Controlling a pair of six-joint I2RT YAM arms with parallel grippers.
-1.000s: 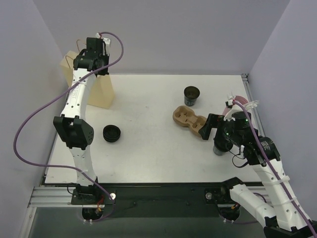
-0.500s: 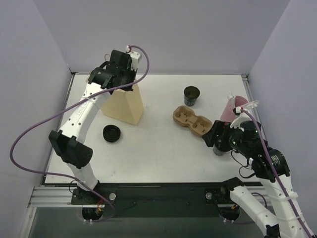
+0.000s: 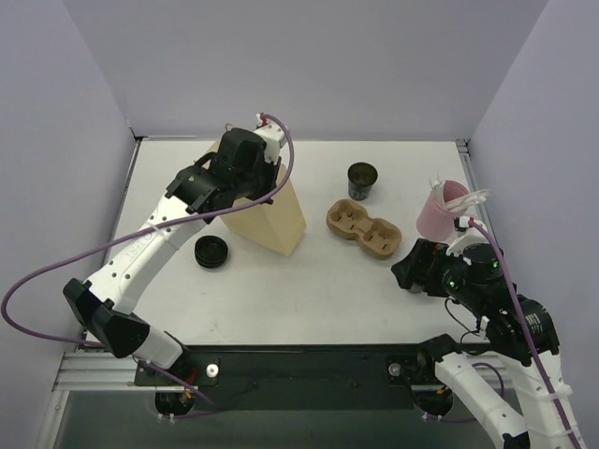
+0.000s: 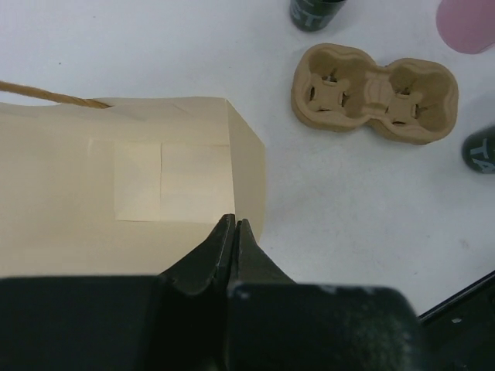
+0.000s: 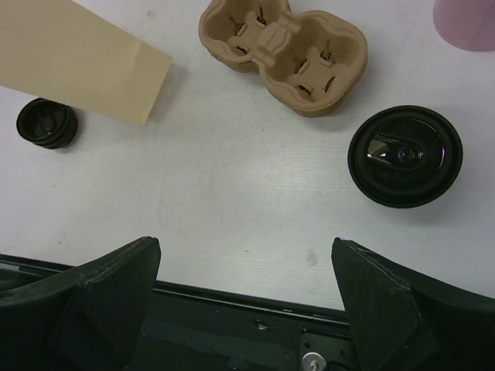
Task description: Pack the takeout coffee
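Observation:
My left gripper [image 3: 251, 192] is shut on the rim of a tan paper bag [image 3: 276, 223] and holds it near the table's middle. In the left wrist view the closed fingertips [image 4: 233, 224] pinch the bag's edge [image 4: 116, 193]. A brown two-cup carrier [image 3: 363, 227] lies to the right of the bag. A dark lidded cup [image 5: 404, 155] stands just right of the carrier and is hidden under my right arm in the top view. A dark cup without a lid [image 3: 362, 181] stands behind the carrier. My right gripper [image 5: 246, 246] is open and empty above the table's near edge.
A loose black lid [image 3: 211, 252] lies left of the bag and also shows in the right wrist view [image 5: 48, 124]. A pink cup [image 3: 438, 213] stands at the far right. The table's black front rail [image 5: 255, 309] runs below my right gripper.
My left arm has carried the bag from the far left corner to the table's middle. My right gripper has drawn back from the lidded cup toward the near edge.

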